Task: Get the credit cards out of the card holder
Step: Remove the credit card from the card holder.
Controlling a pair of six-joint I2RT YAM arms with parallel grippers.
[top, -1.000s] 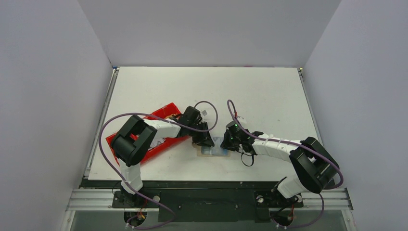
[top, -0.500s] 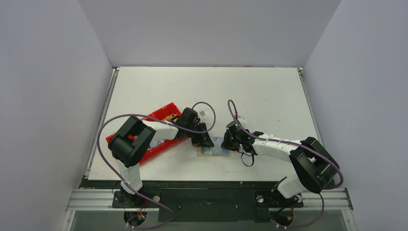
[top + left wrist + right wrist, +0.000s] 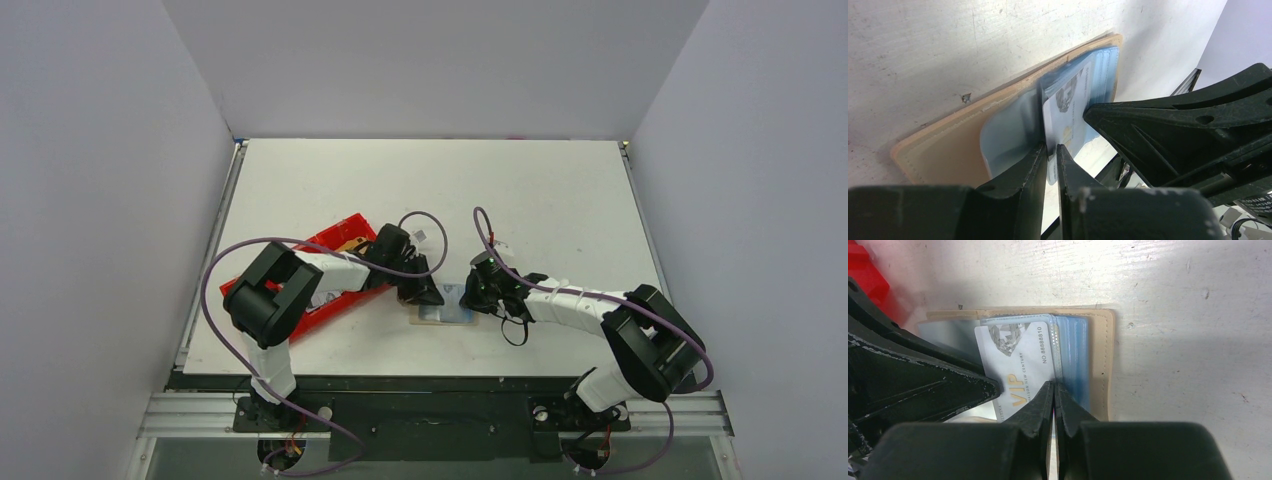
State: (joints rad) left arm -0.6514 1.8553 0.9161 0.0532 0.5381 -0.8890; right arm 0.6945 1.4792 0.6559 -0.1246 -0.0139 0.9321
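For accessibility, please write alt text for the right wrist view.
The right gripper, black fingers nearly shut, meets the right edge of a pale white-grey card printed VIP, in an open tan card holder on a white table; the left gripper overlaps its left side.

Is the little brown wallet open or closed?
Open. The card holder lies spread flat, with its blue sleeves and a VIP card showing inside.

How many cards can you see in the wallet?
1: the white VIP card, sticking out of the blue sleeves in the holder. More may hide inside them.
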